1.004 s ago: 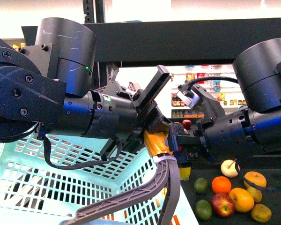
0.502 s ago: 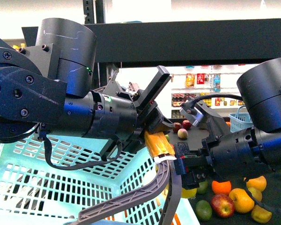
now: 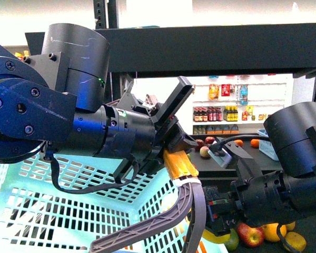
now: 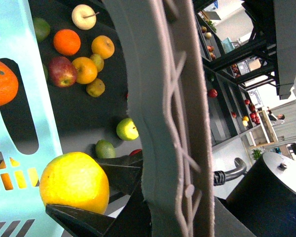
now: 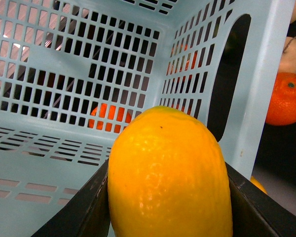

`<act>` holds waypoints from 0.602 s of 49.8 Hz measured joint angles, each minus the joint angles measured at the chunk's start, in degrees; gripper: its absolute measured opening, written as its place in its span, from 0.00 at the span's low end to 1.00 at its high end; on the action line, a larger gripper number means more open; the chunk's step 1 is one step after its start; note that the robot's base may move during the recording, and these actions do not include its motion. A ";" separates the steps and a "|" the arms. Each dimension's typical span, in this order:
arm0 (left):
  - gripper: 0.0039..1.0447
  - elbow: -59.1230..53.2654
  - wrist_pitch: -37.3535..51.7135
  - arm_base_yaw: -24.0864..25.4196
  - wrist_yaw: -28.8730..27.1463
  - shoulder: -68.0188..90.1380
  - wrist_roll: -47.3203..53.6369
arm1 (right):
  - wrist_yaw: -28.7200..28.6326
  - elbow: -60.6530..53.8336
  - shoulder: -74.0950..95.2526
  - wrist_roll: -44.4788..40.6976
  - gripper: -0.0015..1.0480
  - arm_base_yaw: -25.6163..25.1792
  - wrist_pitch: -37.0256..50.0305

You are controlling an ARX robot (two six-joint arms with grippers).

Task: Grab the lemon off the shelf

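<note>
Now your right gripper's jaws pinch the lemon across its narrow width, just beside the basket's rim, with its opening ahead.

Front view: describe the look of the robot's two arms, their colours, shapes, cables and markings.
Both arms are matt black. The left arm has drum-shaped joints with round bolts, a small green light and a thin black cable looping beneath. The right arm has a similar drum and a second cable to a grey block.
</note>
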 joint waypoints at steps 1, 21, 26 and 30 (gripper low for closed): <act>0.08 0.02 0.00 -0.02 0.00 0.00 -0.02 | 0.09 0.04 0.13 0.02 0.51 0.02 0.11; 0.08 0.00 0.00 0.00 -0.15 0.00 0.04 | 1.07 0.81 2.12 1.01 0.51 1.49 1.81; 0.08 0.02 0.00 0.00 -0.11 0.00 0.00 | 1.31 0.81 2.12 1.36 0.56 1.75 2.08; 0.08 0.02 0.00 0.00 0.00 0.00 0.00 | 1.79 0.81 2.12 1.36 0.69 2.01 2.08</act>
